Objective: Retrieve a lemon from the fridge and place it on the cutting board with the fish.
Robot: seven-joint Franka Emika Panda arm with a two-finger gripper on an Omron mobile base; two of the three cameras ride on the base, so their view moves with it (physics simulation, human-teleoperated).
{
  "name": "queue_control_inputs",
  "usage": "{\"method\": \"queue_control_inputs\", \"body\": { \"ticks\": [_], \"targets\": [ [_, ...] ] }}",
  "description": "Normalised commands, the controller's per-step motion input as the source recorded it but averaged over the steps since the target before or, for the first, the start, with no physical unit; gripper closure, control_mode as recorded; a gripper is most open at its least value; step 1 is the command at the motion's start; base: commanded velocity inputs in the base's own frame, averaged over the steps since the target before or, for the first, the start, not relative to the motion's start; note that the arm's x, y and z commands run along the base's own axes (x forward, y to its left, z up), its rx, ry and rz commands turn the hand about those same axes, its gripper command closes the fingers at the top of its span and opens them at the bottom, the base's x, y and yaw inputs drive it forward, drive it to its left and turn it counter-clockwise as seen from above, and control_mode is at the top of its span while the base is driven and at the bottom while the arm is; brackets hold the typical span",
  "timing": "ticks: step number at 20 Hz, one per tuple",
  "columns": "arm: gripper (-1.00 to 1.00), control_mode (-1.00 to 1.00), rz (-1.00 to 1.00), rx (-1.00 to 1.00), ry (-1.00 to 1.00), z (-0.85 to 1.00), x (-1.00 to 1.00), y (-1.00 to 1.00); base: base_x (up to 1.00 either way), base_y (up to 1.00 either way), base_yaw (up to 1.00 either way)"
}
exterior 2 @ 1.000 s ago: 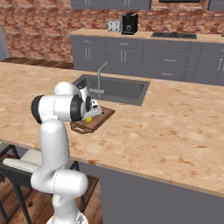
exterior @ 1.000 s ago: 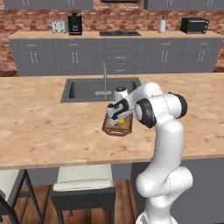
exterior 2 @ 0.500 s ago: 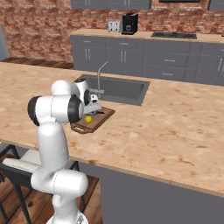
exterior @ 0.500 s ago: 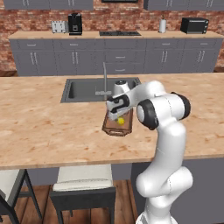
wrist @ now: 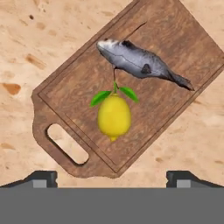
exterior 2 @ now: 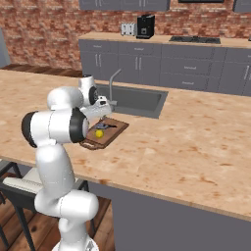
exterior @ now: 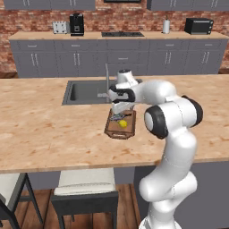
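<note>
Pale speckled wood forms the counter [exterior: 49,129] beneath the claw [wrist: 111,177], a long island top running off to both sides of it, with a dark sink [exterior: 87,91] and a thin grey faucet [exterior: 107,78] just beyond it. Farther past the claw stands a red brick wall [exterior: 40,24] above a row of grey cupboards [exterior: 76,62] with a second wooden top, where a black coffee machine [exterior: 77,24], a toaster [exterior: 58,27] and a dark microwave [exterior: 198,26] sit well apart from the arm. A pale stool [exterior: 85,185] stands below the counter's near edge. The claw hangs over the cutting board [wrist: 183,30] with its two dark tips spread wide and nothing between them. Directly under it, the lemon [wrist: 114,116] lies on the board, free of the tips, its two green leaves and stem pointing toward the fish [wrist: 138,62], which lies just beyond it; the stem appears to reach the fish's belly. The hand view shows what the base views blur: the board's raised rim, its slotted handle [wrist: 68,144] at the end nearest the left tip, and the fish's dark fin and tail. The base views give the lemon as a small yellow spot [exterior: 122,124] on the board [exterior: 126,133], clear of the white wrist, and they alone take in the sink, the wall and the cupboards.
</note>
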Motion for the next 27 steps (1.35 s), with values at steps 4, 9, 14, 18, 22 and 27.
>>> {"method": "queue_control_inputs", "body": {
  "ticks": [4,9,14,18,22,27],
  "targets": [
    [-1.00,-1.00,-0.12,0.00,0.00,0.38,-0.96,0.00,0.00,0.00,0.00],
    [-1.00,-1.00,-0.13,0.00,-0.04,0.23,-1.00,0.00,0.00,0.00,0.00],
    [-1.00,-1.00,-0.14,0.01,-0.10,0.21,-1.00,-0.12,0.00,0.00,0.00],
    [-1.00,-1.00,-0.13,0.06,-0.11,0.21,-1.00,-0.22,0.00,0.00,0.00],
    [-1.00,-1.00,-0.08,0.10,-0.05,0.27,-0.86,-0.26,0.00,0.00,0.00],
    [-1.00,-1.00,-0.07,0.09,-0.01,0.26,-0.74,-0.24,0.00,0.00,0.00]
  ]
}}
